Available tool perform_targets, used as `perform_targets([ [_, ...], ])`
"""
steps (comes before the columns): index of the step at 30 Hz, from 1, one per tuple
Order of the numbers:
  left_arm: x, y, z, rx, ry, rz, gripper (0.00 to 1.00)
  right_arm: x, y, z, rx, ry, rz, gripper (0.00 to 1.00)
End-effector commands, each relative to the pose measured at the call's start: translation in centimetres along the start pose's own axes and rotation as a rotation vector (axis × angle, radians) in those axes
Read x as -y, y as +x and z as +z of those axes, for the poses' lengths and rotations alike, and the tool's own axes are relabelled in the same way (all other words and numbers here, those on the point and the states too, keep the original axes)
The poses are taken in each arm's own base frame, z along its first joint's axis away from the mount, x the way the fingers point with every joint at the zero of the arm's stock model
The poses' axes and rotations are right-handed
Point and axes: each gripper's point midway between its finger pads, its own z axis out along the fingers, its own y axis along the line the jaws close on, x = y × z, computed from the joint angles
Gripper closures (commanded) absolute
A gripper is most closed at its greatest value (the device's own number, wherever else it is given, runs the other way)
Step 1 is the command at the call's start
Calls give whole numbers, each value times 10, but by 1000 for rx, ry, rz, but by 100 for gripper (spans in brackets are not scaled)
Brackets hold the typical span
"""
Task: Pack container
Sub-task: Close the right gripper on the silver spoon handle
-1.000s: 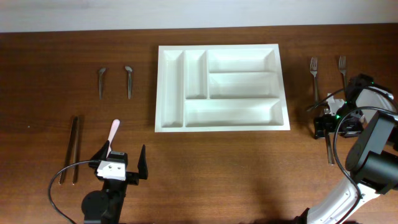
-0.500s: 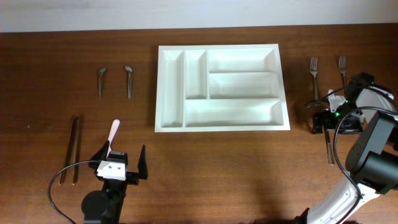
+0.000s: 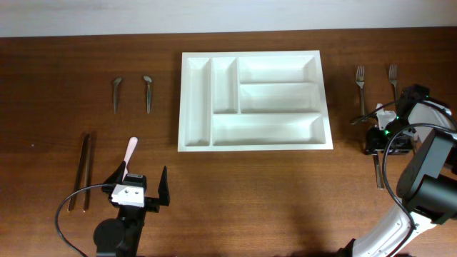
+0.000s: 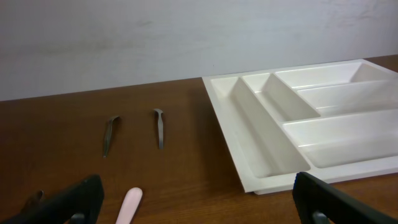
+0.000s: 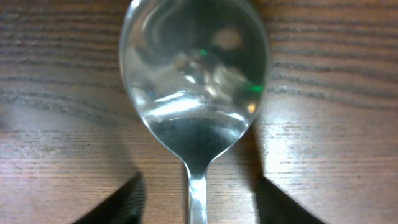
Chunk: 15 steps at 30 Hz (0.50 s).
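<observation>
Overhead view. The container (image 3: pixel 253 145) lies flat at the middle of the tabletop (image 3: pixel 285 200), all five compartments empty, so we judge that packing has not yet begun. The right pincer (image 3: pixel 378 140) is low over the tabletop to the right of the container, just below two forks (image 3: pixel 360 86). The left pincer (image 3: pixel 141 180) hovers near the front edge with its jaws spread wide and nothing between them; a pink handle (image 3: pixel 131 150) lies just ahead of it.

Right wrist view. We see here what the overhead view hides beneath the arm: a spoon (image 5: pixel 194 68) lying bowl-up on the wood, filling the frame. The dark fingers (image 5: pixel 115 202) stand on either side of its neck. A strip of wood shows between each finger and the metal, so we read the jaws as part-open and astride the spoon. They do not appear to be gripping it, though the fingers are blurred at this range.

Left wrist view. This adds the depth of the container's walls, which the overhead view flattens.

Step in hand: grasping the first piece. The next move calls for the jaws to meet squarely on the thin neck, then a level lift clear of the forks. A long compartment looks the likeliest fit for the spoon.
</observation>
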Motion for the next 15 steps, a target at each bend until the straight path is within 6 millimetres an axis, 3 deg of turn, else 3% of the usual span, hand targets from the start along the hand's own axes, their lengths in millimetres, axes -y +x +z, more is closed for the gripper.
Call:
perform_targets([
  [1,-3,1,0,2,-15,15,1,-1,16,17,-63,4,3,59],
  [3,-3,1,0,2,-15,15,1,-1,16,17,-64,4,3,71],
  [10,-3,1,0,2,-15,15,1,-1,16,17,-63,4,3,93],
  [15,-3,1,0,2,-15,15,1,-1,15,17,-60,5,4,96],
])
